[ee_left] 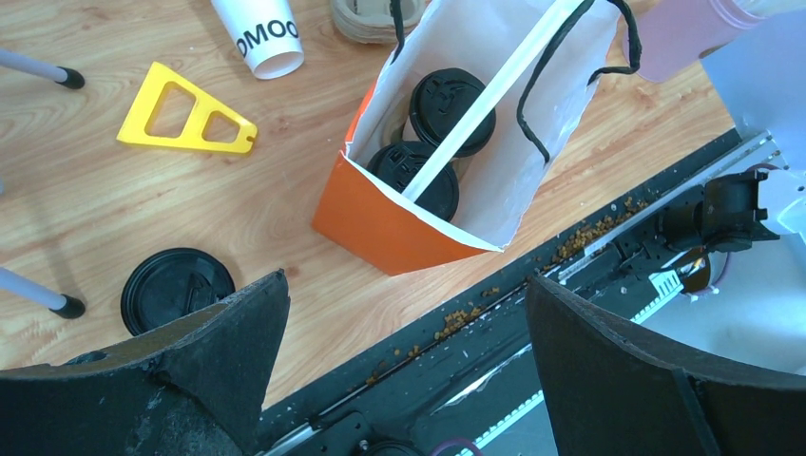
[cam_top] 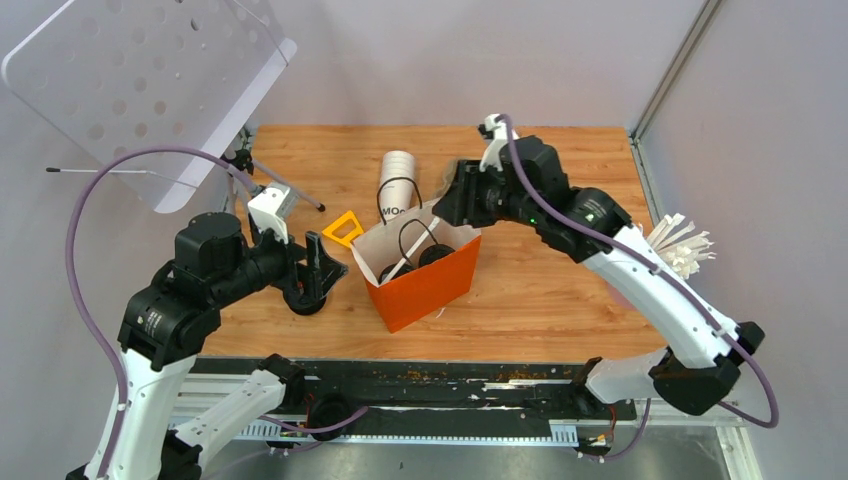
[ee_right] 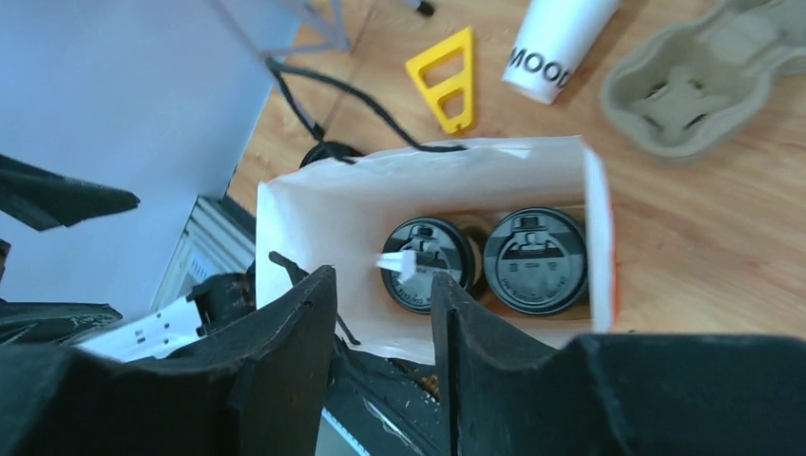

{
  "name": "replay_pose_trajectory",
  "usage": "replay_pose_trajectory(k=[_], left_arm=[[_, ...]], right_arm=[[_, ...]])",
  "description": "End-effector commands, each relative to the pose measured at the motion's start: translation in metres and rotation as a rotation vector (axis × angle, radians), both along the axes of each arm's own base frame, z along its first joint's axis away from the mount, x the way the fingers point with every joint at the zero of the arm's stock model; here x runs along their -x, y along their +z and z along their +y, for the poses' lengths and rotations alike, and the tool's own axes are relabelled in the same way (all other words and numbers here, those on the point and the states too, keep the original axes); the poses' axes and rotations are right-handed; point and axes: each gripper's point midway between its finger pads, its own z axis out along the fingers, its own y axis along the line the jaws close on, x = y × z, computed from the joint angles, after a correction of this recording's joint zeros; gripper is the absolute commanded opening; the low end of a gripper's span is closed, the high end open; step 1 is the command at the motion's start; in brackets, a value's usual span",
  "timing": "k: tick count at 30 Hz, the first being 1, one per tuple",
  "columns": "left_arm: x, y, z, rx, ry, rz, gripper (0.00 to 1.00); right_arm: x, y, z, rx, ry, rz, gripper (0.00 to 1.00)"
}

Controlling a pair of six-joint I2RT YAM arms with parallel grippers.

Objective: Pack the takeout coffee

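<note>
An orange paper bag [cam_top: 425, 285] with a white inside stands open in the middle of the table. Two cups with round black lids [ee_right: 535, 259] [ee_right: 425, 263] stand side by side in it; only the lids show, with small lettering around their rims. They also show in the left wrist view [ee_left: 450, 98] [ee_left: 416, 176]. A white wrapped straw [ee_left: 485, 104] leans across them. My right gripper [ee_right: 385, 294] is open and empty above the bag's back edge [cam_top: 447, 200]. My left gripper [ee_left: 409, 313] is wide open and empty, left of the bag [cam_top: 318, 272].
A loose black lid [ee_left: 176, 285] lies under my left gripper. A stack of lidless white cups [cam_top: 397, 182] lies on its side behind the bag, with a yellow triangle [cam_top: 343, 228] and a cardboard cup carrier [ee_right: 703, 71] nearby. Wrapped straws [cam_top: 685, 248] are at the right. A perforated panel [cam_top: 140, 80] stands at the back left.
</note>
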Motion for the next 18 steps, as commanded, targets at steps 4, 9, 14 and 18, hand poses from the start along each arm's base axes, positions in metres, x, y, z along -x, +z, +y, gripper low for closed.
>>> replay_pose_trajectory(k=[4, 9, 14, 18], left_arm=[[0.001, 0.008, 0.003, -0.005, 0.0, -0.043, 1.0], [0.0, 0.008, 0.003, -0.008, -0.002, -0.045, 1.0], [-0.001, 0.008, 0.003, -0.011, -0.001, -0.044, 1.0], [-0.002, 0.008, 0.003, -0.013, 0.0, -0.046, 1.0]], right_arm=[[0.011, -0.005, 0.037, -0.058, 0.127, 0.042, 0.42], [0.004, -0.017, 0.028, -0.006, 0.077, 0.041, 0.37], [-0.001, -0.031, 0.016, 0.062, 0.025, 0.042, 0.27], [-0.003, -0.034, 0.016, 0.074, 0.029, 0.03, 0.25]])
